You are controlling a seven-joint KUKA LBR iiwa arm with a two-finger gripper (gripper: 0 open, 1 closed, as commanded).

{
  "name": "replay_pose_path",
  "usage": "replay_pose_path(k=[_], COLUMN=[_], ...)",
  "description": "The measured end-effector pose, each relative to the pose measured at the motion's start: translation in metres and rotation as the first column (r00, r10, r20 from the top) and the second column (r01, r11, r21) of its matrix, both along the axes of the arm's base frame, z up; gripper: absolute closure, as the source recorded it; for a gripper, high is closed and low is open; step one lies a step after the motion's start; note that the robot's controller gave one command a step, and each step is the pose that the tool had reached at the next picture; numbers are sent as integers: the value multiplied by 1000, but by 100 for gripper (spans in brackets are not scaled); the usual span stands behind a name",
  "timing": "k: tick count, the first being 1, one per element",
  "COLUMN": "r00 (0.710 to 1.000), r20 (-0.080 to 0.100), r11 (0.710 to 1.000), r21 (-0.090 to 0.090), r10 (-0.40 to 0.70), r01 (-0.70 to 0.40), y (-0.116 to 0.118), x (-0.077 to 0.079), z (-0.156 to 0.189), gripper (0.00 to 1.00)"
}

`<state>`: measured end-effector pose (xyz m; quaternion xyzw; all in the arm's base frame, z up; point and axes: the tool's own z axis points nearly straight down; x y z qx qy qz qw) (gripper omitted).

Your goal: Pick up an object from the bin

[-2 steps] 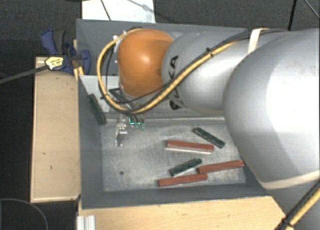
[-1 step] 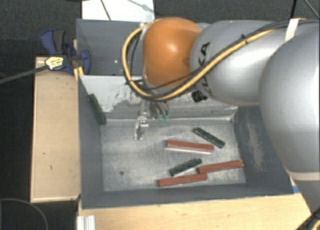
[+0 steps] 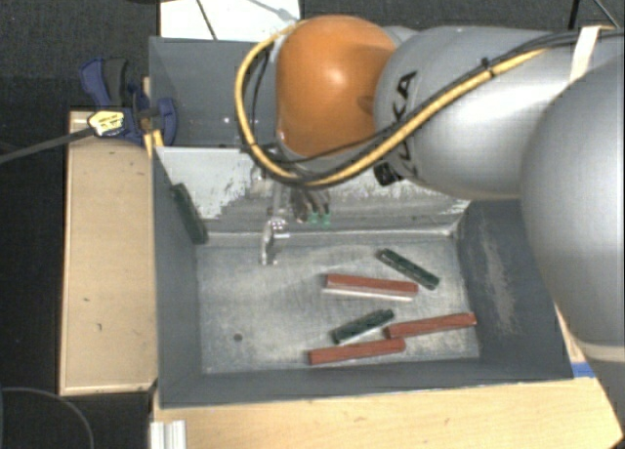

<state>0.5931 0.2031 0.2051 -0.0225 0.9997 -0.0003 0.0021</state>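
Hand (image 3: 270,240) low by bin (image 3: 234,340) far wall, red-white stick (image 3: 371,287) apart

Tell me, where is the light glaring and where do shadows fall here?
In the camera view, the orange cover and silver arm carry a soft sheen; the bin shines pale along its scuffed back wall; its right side, under the arm, lies darker.

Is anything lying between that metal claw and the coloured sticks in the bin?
Nothing visible does. The gripper hangs toward the back of the bin, and only bare grey floor separates it from the nearest stick, the red-and-white stick lying to its right.
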Motion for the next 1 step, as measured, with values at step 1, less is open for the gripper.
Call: replay_pose_path(k=[1], r00=[1000], r20=[0], r11=[1000], r21=[5], r10=[-1], r01=[1], y=[-32], x=[-3], z=[-11], gripper=[0])
